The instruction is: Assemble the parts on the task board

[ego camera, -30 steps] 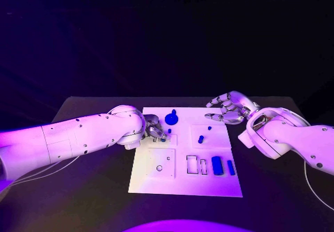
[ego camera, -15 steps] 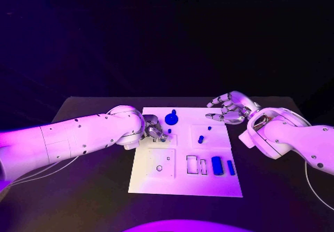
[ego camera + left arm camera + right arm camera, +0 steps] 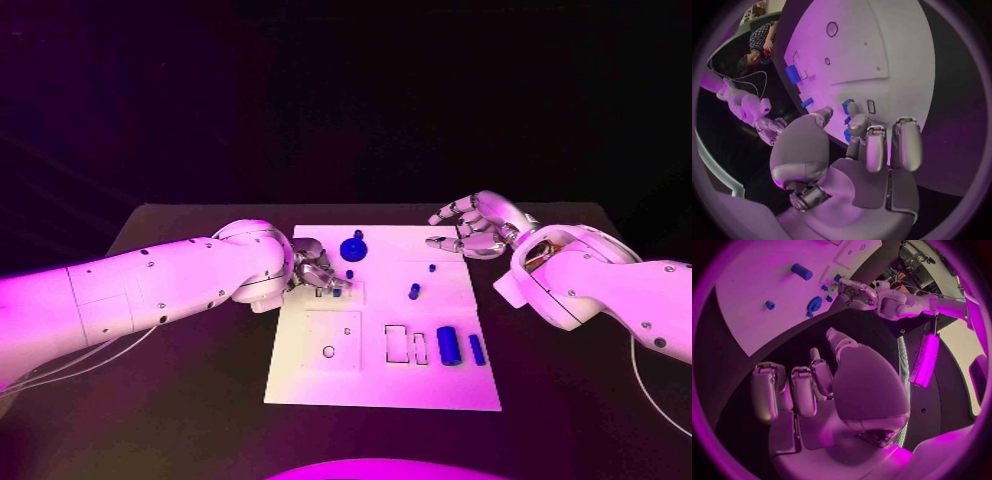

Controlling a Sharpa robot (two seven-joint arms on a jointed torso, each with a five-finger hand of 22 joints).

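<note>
The white task board point(image 3: 382, 385) lies in the middle of the black table. My left hand point(image 3: 316, 275) hovers over the board's left half, fingers curled down, with a small blue part point(image 3: 847, 105) standing on the board at its fingertips beside a small rectangular slot point(image 3: 871, 106). In the right wrist view the same left hand point(image 3: 857, 290) has the blue part point(image 3: 837, 278) at its tips. My right hand point(image 3: 472, 224) hangs with fingers apart and empty above the board's far right corner. On the board are a round blue knob point(image 3: 355, 245), a peg point(image 3: 415, 290) and a blue cylinder point(image 3: 449, 343).
A thin blue bar point(image 3: 476, 348) lies right of the cylinder, beside two empty rectangular slots point(image 3: 397, 340). A raised square plate point(image 3: 333, 338) with a round hole takes up the board's near left. Dark table point(image 3: 173, 400) surrounds the board on both sides.
The whole picture has shifted slightly. My left hand stays at the same spot on the board by the small part; my right hand has not moved.
</note>
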